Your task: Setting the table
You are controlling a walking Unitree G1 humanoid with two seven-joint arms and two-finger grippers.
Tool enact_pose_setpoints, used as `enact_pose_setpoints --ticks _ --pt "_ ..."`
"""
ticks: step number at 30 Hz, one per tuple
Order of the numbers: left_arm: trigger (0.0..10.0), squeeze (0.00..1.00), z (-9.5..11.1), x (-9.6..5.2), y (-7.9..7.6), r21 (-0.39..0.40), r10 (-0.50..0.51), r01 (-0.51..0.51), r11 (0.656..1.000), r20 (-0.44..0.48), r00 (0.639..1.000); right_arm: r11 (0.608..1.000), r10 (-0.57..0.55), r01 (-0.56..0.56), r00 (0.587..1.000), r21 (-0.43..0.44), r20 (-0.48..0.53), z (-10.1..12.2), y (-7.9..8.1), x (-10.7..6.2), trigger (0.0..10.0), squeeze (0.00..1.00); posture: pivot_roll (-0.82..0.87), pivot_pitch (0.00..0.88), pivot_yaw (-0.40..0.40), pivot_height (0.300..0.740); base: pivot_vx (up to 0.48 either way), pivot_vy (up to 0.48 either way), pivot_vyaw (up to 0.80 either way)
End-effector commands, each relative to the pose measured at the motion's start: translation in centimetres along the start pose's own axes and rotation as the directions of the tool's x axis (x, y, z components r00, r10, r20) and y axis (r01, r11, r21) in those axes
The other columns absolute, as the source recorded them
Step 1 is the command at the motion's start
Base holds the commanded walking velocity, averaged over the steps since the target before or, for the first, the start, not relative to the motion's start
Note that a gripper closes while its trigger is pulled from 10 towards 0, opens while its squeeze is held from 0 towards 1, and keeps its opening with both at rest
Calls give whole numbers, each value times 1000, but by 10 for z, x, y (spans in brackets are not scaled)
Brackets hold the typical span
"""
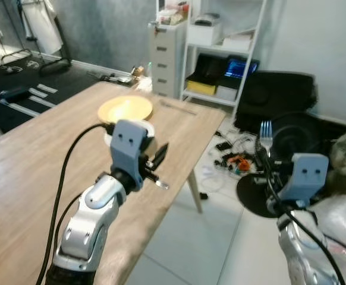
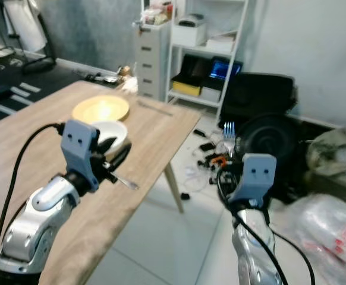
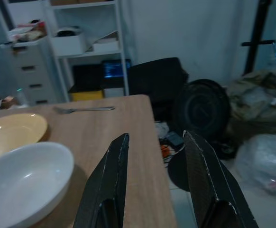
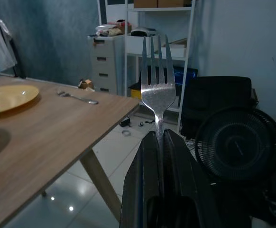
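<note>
Right gripper (image 4: 159, 137), lower centre of its wrist frame, clamps an upright silver metal fork (image 4: 157, 83) beside the wooden table (image 1: 36, 154); left gripper (image 3: 154, 156) hovers empty, fingers parted, near the white bowl (image 3: 19, 183) and yellow plate (image 1: 125, 108).

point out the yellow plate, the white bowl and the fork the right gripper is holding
yellow plate (image 1: 125, 108), left eye view, middle of its face
white bowl (image 3: 22, 183), left wrist view, inside of the bowl
fork (image 4: 157, 90), right wrist view, base of the tines above the right gripper (image 4: 159, 142)
</note>
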State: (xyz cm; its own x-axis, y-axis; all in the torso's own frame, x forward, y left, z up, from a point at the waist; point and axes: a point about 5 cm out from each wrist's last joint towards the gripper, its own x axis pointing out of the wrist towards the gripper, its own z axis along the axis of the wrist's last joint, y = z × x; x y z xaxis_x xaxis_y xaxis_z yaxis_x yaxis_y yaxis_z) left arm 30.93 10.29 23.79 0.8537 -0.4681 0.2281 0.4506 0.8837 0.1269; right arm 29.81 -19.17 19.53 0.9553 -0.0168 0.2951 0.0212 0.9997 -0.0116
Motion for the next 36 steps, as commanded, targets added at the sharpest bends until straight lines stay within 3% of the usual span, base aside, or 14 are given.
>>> enact_pose_setpoints --ticks 1,5,14,36 --pt "10000 0 -5 -3 2 -10 12 -12 1000 -11 1000 999 42 -42 999 -9 -27 -7 7 -4 10000 0 7 23 88 740 0 0 -781" --pt "10000 0 -7 -2 1 -28 48 -48 998 0 999 994 108 -108 993 -7 -45 -11 16 -6 10000 0 -10 10 63 740 0 0 -781" --pt "10000 0 -7 1 -1 -38 51 -51 998 8 999 997 48 -44 997 61 -66 -17 7 -6 10000 0 -15 7 81 740 0 0 -784" --pt "10000 0 -12 2 2 -49 88 -88 995 -6 996 997 37 -33 997 75 -61 -17 9 -7 10000 0 -15 8 86 740 0 0 -782"
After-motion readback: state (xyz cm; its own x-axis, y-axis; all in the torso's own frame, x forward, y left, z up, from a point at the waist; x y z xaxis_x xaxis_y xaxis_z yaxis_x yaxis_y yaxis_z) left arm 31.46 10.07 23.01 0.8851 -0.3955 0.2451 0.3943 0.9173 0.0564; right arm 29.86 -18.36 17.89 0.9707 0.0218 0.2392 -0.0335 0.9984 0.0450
